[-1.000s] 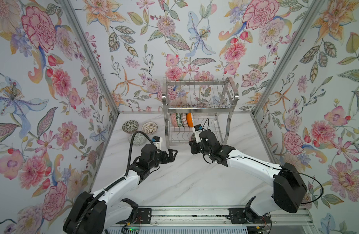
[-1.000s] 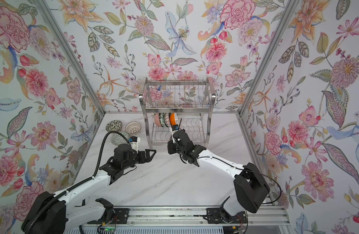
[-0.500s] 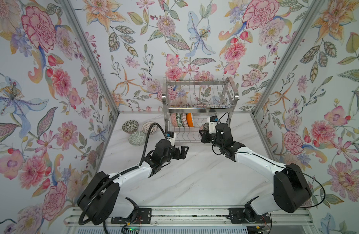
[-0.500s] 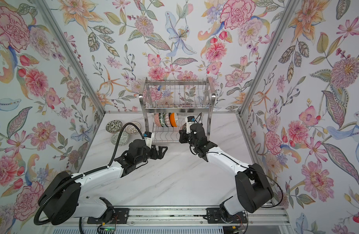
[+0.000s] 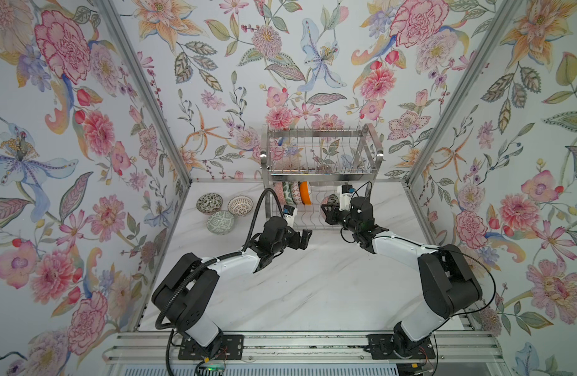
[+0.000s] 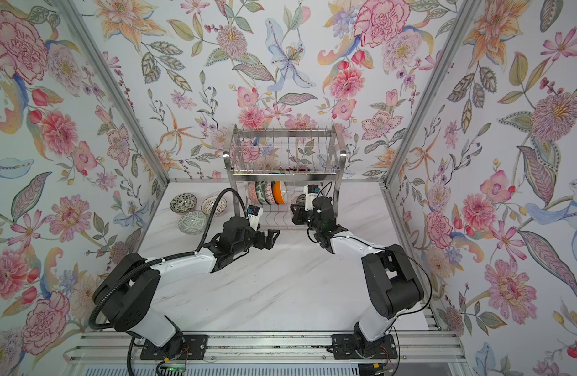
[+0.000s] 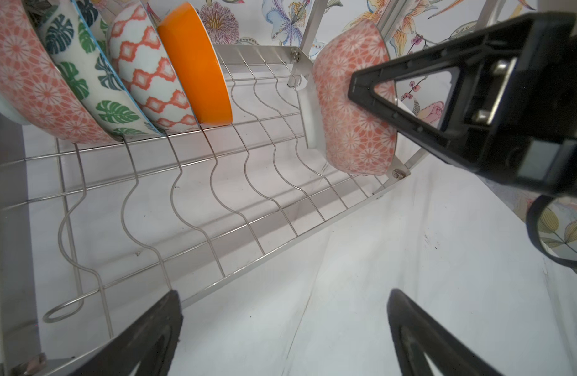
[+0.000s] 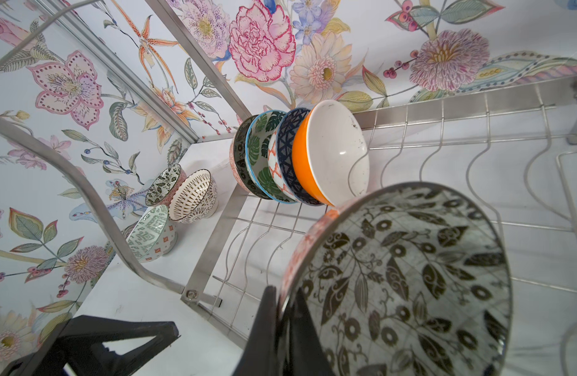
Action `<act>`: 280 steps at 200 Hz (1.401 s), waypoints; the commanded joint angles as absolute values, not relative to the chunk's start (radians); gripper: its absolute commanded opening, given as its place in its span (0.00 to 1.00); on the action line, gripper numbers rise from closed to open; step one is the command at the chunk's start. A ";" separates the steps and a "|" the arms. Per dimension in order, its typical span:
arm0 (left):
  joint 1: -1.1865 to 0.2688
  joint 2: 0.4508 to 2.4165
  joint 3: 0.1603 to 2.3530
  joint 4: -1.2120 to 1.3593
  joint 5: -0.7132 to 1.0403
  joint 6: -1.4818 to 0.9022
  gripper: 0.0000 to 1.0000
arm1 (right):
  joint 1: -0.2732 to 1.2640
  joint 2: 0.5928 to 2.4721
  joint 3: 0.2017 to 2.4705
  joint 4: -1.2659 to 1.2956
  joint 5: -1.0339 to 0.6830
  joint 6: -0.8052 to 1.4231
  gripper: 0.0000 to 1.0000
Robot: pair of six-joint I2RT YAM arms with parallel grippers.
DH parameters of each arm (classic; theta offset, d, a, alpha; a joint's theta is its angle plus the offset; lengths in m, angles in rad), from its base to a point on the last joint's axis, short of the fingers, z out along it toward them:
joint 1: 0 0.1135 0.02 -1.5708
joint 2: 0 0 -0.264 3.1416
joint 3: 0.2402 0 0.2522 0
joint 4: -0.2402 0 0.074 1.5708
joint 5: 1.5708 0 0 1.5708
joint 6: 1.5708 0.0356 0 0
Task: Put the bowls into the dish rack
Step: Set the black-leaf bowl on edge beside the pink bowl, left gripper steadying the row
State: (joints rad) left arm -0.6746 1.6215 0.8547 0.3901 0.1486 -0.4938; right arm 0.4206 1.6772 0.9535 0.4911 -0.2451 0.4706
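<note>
right gripper [image 8: 282, 312]: clamped tight on the rim of the held bowl [image 8: 410, 276]; 1 finger inside the rim, 1 outside; outer finger [image 7: 362, 89] shows in the left wrist view, lying across the bowl's wall.
held bowl: coral floral outside, grey inside with black leaves; tipped on edge over the right part of the lower tier; seen in both top views [image 5: 326, 201] [image 6: 299, 199] just ahead of the right wrist; unclear whether it touches the wires.
left gripper [image 5: 302, 239]: fingers spread wide, nothing in them; hovers over the table [image 5: 313, 286] just in front of the rack's front edge, pointing toward the right arm.
dish rack [image 5: 318, 177]: 2-tier steel wire, at the far edge of the table, about centre; wavy dividers on the lower tier [image 7: 215, 182].
racked bowls [image 8: 336, 153]: 4 on edge, packed in a row at the left end of the lower tier: coral floral [image 7: 29, 81], green leaf [image 7: 85, 81], red lattice [image 7: 147, 71], orange [image 7: 196, 65] with white inside; several dividers lie between the orange one and the held bowl.
loose bowls [image 8: 196, 195]: 3 upright on the table left of the rack, clustered: black leaf [image 5: 209, 202], brown lattice [image 5: 240, 205], pale green [image 5: 220, 222] nearest the front.
</note>
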 commanded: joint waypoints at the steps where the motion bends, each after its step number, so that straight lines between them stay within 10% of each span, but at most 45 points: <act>1: -0.684 1.652 0.902 0.407 0.135 -0.435 0.99 | 0.408 1.716 0.985 0.627 -0.297 0.500 0.06; 280: -0.650 1.833 1.086 0.481 0.115 -0.239 0.99 | 0.326 2.161 1.311 0.932 -0.468 0.750 0.11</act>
